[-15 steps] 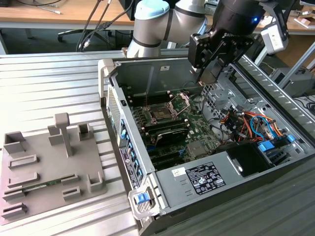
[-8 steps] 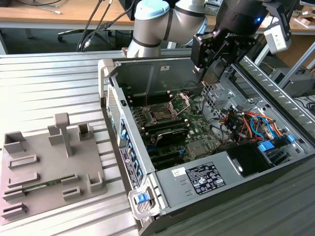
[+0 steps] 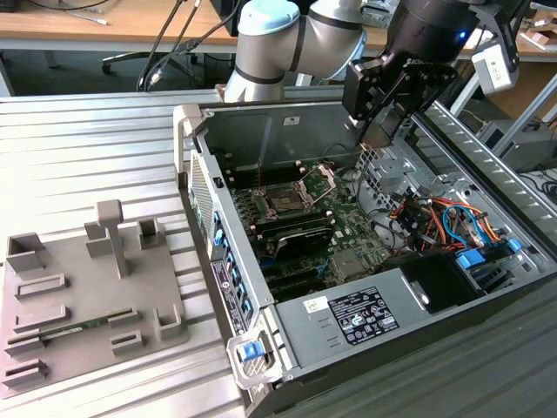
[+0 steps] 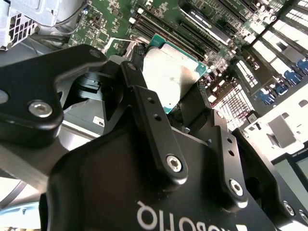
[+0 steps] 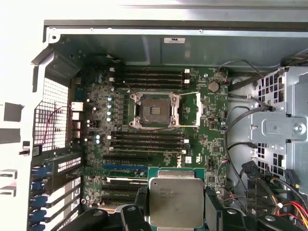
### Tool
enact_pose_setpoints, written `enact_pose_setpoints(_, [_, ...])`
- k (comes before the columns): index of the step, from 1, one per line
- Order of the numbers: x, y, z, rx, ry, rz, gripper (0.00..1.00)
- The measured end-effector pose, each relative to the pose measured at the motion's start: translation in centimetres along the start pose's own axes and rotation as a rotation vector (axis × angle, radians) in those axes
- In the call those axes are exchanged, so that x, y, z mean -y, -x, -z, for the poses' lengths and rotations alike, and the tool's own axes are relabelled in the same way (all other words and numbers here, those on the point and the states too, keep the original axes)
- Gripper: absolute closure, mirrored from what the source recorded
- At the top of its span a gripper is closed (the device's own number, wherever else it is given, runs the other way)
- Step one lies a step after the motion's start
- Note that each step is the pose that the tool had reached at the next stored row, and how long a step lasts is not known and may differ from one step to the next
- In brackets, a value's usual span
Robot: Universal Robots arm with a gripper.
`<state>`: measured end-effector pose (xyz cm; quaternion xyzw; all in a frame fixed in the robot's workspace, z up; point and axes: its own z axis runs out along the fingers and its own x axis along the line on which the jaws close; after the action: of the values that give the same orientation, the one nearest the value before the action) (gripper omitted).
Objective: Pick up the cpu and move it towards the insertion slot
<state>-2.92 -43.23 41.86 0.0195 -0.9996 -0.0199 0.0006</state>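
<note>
Your black two-finger gripper [image 5: 175, 219] is closed on the small flat square chip with silvery metal top and green edge, the cpu [image 5: 175, 201]; in both wrist views a black finger [image 4: 144, 103] presses each opposite side of the chip [image 4: 168, 72]. In the first wrist view the cpu hangs above the green motherboard [image 5: 211, 139], clear of it, with the square socket of dark centre and raised shiny metal frame, the insertion slot [image 5: 153, 110], lying at about 11 o'clock from it, well apart. In the exterior view your gripper [image 3: 383, 131] hovers over the open grey computer case [image 3: 287, 122], at 2 o'clock from the slot [image 3: 285, 202].
</note>
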Motion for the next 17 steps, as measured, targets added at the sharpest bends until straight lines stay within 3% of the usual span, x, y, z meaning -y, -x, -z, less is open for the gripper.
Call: enact_pose_setpoints(17, [0.07, 1.69, 0.00, 0.0000, 0.0000, 0.000, 0.45])
